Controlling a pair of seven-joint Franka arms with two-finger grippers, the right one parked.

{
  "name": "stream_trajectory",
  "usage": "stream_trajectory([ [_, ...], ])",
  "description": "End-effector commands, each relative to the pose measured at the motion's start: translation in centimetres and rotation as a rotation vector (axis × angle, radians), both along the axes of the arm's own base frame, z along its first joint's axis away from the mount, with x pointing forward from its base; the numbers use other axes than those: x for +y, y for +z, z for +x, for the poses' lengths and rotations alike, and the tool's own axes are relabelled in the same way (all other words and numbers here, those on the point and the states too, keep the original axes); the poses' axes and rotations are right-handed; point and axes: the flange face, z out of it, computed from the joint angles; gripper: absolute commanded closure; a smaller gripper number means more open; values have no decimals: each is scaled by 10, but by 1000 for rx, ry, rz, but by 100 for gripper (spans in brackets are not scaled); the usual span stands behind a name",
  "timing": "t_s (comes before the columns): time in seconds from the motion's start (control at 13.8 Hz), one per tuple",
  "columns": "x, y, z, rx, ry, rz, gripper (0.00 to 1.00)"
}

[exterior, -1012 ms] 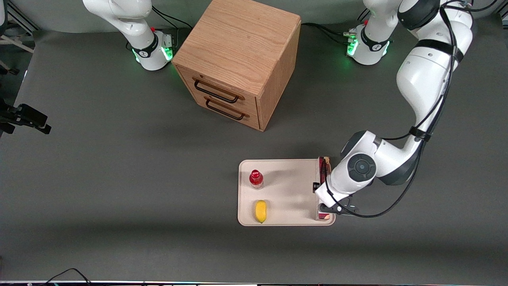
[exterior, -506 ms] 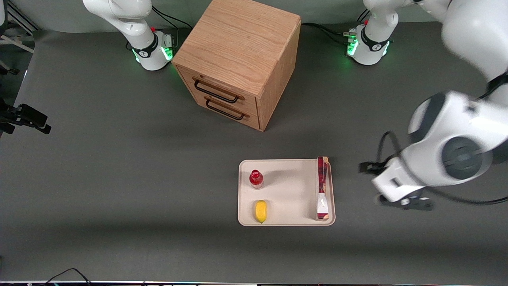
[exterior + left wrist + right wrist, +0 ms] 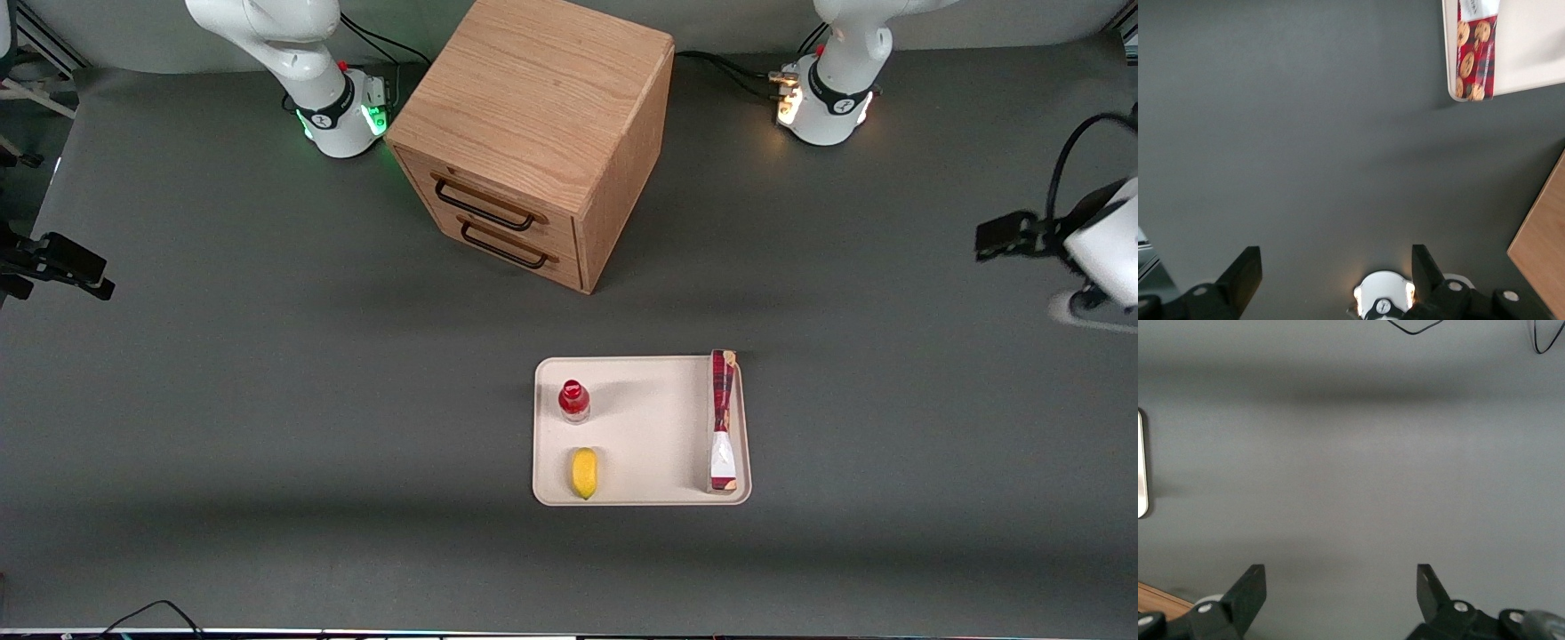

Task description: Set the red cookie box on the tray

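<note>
The red cookie box [image 3: 722, 418] stands on its long thin edge on the cream tray [image 3: 640, 436], along the rim at the working arm's end. The left wrist view shows one end of the box [image 3: 1477, 50], printed with cookies, on a corner of the tray [image 3: 1531, 40]. My left gripper [image 3: 1336, 267] is open and empty, high above bare grey table, well away from the tray toward the working arm's end. Its hand [image 3: 1107, 244] shows at the edge of the front view.
A small red-capped bottle [image 3: 573, 400] and a yellow fruit [image 3: 583, 472] sit on the tray at its parked arm's end. A wooden drawer cabinet [image 3: 533, 133] stands farther from the front camera than the tray. The working arm's base [image 3: 822, 98] stands beside it.
My left gripper has let go of the cookie box and moved up and away toward the working arm's end of the table. The box stays on the tray.
</note>
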Motion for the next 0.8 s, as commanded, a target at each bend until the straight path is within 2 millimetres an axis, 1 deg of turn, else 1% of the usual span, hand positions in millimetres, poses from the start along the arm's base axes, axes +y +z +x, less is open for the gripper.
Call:
stream_trajectory([
  [0.0, -6, -5, -51, -19, -7, -4, 0],
  [0.14, -6, -17, -79, -77, 1, -17, 0],
  [0.29, -6, -20, -98, -140, 0, -36, 0],
  [0.36, -5, -20, -101, -151, -1, -40, 0],
  [0.43, -5, -17, -98, -159, 12, -41, 0],
  [0.58, -14, 0, -85, -178, -16, -37, 0],
  [0.65, -10, 2, -81, -158, -11, -37, 0],
  [0.72, -8, 2, -81, -138, -10, -34, 0],
])
